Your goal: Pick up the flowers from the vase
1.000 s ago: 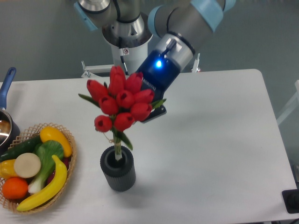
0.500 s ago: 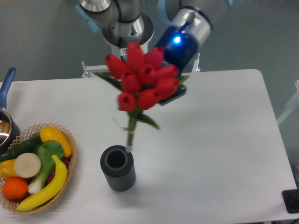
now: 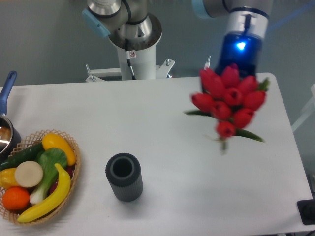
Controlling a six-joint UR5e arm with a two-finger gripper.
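Nearest the camera on the white table [image 3: 162, 196] stands the vase [image 3: 124, 176], a dark grey ribbed cylinder, upright, its round mouth open and dark with nothing showing inside it. To its left, at the table's edge, sits a woven basket [image 3: 74, 152] packed with fruit and vegetables: a long yellow banana [image 3: 49, 196] curving along its right side, an orange [image 3: 15, 197] at the near left, a round pale slice [image 3: 28, 174] in the middle, a green leafy vegetable [image 3: 51, 160], a dark green cucumber [image 3: 22, 156] and a yellow pepper-like piece [image 3: 58, 146] towards the back. Behind the basket, at the left border, part of a pot [image 3: 6, 135] with a blue handle shows, brownish inside. Further back and well to the right of the vase, the flowers [image 3: 229, 101] hang in the air above the table, clear of the vase and apart from it: a tight bunch of red buds with green leaves sticking out sideways and a short stem pointing down, slightly blurred. Just behind and above the buds is the gripper [image 3: 236, 73], a dark body with a blue light lit on it; its fingers are hidden behind the bunch, so whether they are clamped on the stems cannot be told. At the back, the arm's grey base column [image 3: 133, 54] stands at the far edge of the table against a grey wall.
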